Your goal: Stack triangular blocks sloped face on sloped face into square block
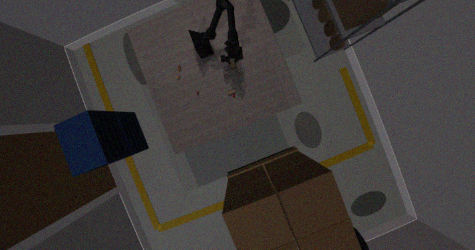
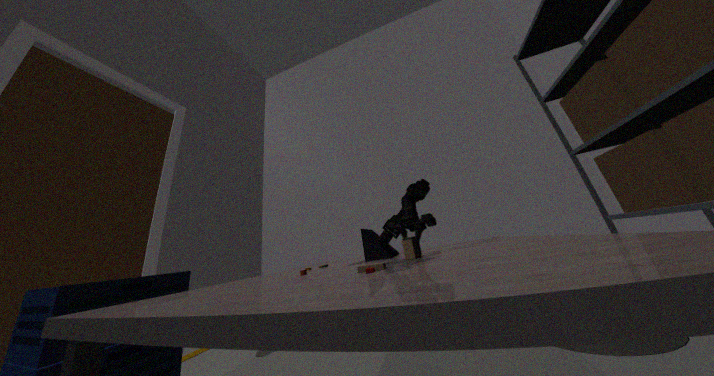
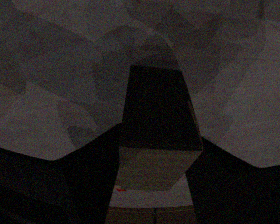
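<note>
Nearest the exterior camera, the bench [image 2: 500,274] shows its long front edge. A short way in from that edge, about midway along it, lies the second block [image 2: 365,268], flat on the bench with a small red piece [image 2: 370,270] touching or just beside it. Another red piece [image 2: 303,272] sits further toward the left end. From above, two small tan bits [image 1: 179,68] lie well apart from these, toward the left edge. Behind the lying block, the tool [image 2: 413,246] is clamped on the first block [image 2: 410,247], a pale wedge gripped between dark fingers. Whether it is clear of the bench cannot be told. The arm [image 1: 222,16] folds back toward the far edge.
</note>
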Tool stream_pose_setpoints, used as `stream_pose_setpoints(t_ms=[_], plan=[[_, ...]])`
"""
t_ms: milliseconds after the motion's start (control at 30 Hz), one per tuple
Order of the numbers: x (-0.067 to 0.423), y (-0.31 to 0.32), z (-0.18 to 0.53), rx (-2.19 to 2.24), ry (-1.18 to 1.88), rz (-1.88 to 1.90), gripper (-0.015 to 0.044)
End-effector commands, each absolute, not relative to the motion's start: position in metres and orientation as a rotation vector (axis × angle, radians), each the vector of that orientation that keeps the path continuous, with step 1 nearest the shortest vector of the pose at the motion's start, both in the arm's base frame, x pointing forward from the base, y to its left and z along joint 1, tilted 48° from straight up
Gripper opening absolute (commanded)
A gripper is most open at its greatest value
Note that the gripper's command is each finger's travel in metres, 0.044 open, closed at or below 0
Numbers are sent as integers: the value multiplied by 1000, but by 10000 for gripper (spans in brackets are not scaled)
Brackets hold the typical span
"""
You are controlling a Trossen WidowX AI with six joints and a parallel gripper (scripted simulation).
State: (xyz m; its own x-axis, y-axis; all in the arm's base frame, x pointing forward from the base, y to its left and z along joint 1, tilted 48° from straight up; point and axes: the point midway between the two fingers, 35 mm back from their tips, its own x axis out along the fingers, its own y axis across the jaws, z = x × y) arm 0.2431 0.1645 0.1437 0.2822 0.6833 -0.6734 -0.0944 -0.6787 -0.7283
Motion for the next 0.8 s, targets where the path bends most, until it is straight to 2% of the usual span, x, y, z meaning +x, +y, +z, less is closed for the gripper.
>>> stream_pose_setpoints(t_ms=[0,767], plan=[[245,166,141,-1877,-519,1459,0],[246,167,139,-1872,-514,1456,0]])
